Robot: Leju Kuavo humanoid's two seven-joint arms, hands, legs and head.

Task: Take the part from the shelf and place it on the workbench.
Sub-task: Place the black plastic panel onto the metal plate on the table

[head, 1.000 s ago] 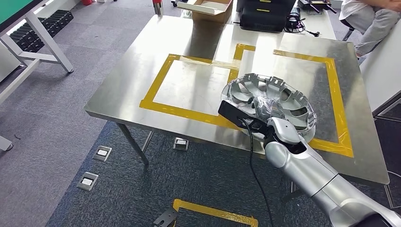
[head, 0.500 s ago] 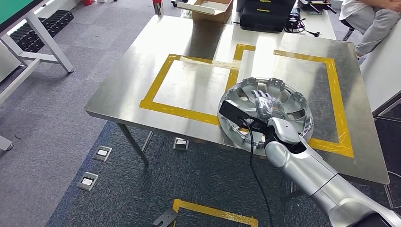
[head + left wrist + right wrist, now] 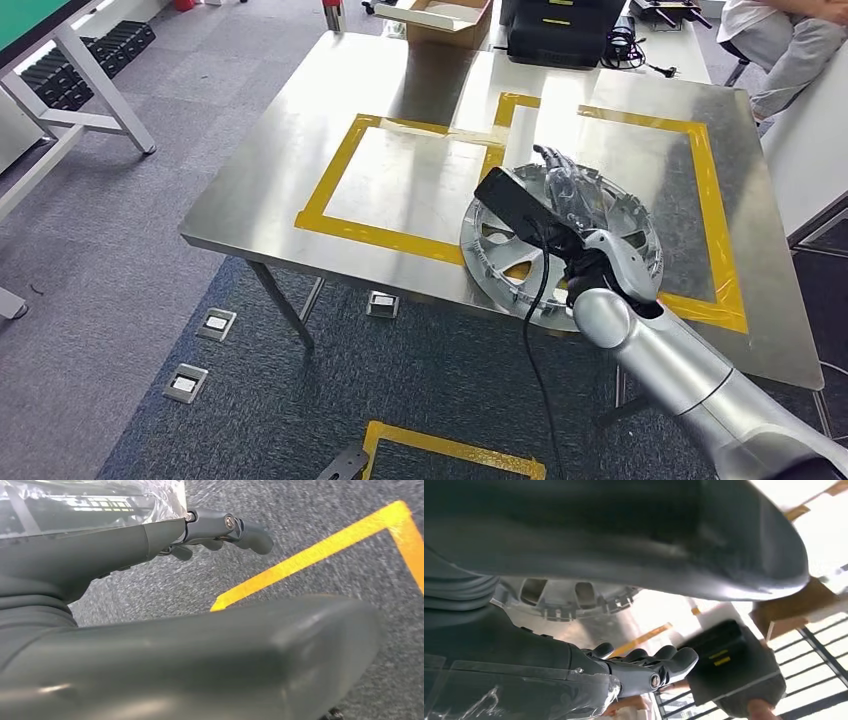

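Wheel cover (image 3: 620,225) on taped steel workbench (image 3: 300,170), grey carpet (image 3: 120,330)

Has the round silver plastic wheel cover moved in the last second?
Yes. The silver wheel cover has tipped down from a tilted hold to lie flat on the steel workbench, across the yellow tape square; the right hand has risen off it.

No text, brand, number or sign can be read in these pictures. The black box-shaped case (image 3: 560,30) at twelve o'clock beyond the steel-topped workbench (image 3: 300,160) carries two small yellow labels (image 3: 561,19), but whatever is printed on them is too small to make out.
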